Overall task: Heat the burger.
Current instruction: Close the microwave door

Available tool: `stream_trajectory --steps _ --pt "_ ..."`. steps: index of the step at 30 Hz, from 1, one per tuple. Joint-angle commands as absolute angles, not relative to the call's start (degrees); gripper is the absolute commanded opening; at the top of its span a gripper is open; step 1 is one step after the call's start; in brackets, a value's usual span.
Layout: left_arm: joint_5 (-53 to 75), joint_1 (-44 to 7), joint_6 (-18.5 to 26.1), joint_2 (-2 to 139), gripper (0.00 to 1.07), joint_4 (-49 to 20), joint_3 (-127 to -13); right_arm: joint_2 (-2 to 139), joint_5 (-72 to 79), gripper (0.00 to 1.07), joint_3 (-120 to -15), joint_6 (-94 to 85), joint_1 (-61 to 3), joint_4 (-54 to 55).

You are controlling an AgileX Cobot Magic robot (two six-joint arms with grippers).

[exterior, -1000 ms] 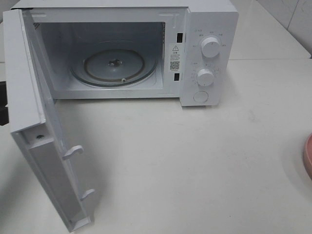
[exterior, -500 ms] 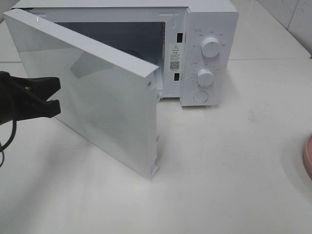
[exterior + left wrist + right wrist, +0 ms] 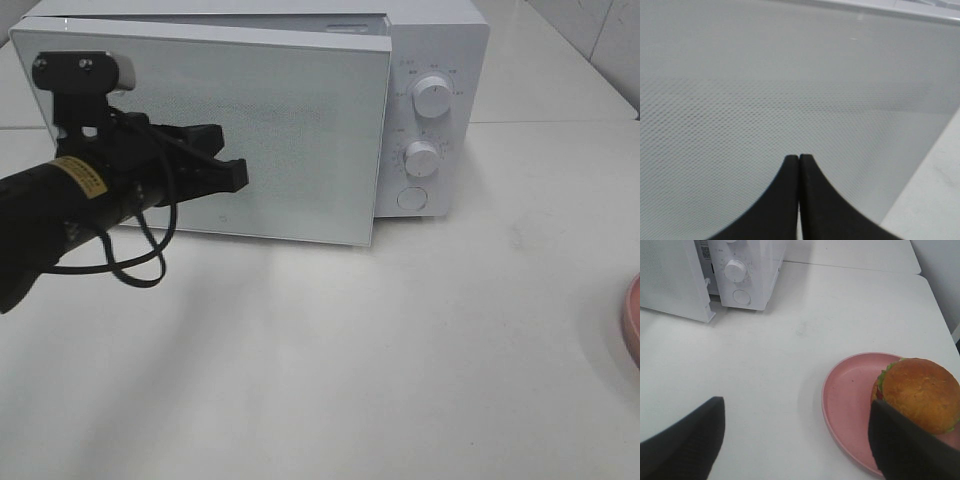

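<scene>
The burger (image 3: 921, 391), with a golden-brown bun and a green lettuce frill, sits on a round pink plate (image 3: 850, 395) on the white table. My right gripper (image 3: 797, 440) hovers over the table beside the plate, open, with nothing between its fingers; one finger (image 3: 905, 450) shows just in front of the burger. The white microwave (image 3: 430, 60) stands at the back with its door (image 3: 300, 130) swung almost shut. My left gripper (image 3: 240, 176) is shut, and its tips (image 3: 799, 159) are against the door's dotted window.
Two round knobs (image 3: 432, 96) and a button are on the microwave's right panel. Only the pink plate's edge (image 3: 632, 320) shows at the far right of the exterior high view. The left arm's black cable loops down in front of the door.
The microwave door has swung from wide open to nearly shut. My left arm came in from the left and followed the door round, tips against it.
</scene>
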State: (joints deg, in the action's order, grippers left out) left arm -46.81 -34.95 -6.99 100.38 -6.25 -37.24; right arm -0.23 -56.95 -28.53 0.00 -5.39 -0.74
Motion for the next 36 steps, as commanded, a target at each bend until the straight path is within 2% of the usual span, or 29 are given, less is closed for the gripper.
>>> stream_trajectory --steps 1,8,20,23,25,30,36 --pt "-46.87 -36.61 -5.1 101.64 0.0 -8.65 -39.99 -1.72 -56.95 0.76 -28.48 0.0 -4.93 -0.69" --pt "-42.06 -39.88 -1.55 106.86 0.0 -15.3 -49.79 -1.72 -56.95 0.76 -28.48 0.0 -4.93 -0.69" --pt "-38.79 -40.16 -0.92 112.13 0.0 -17.53 -60.68 -1.72 -56.95 0.76 -28.48 0.0 -4.93 -0.69" --pt "-36.84 -40.16 0.97 113.62 0.0 -18.85 -63.43 -1.72 -56.95 0.76 -28.48 0.0 -4.93 -0.69" --pt "-36.61 -40.16 4.01 114.71 0.0 -22.06 -65.66 -1.72 -56.95 0.76 -28.48 0.0 -4.93 -0.69" --pt "-36.38 -39.08 8.25 116.65 0.0 -27.16 -69.1 -1.72 -56.95 0.76 -28.48 0.0 -4.93 -0.69" --pt "-30.77 -38.39 9.8 116.6 0.0 -26.81 -71.62 -1.72 -56.95 0.76 -28.48 0.0 -4.93 -0.69"
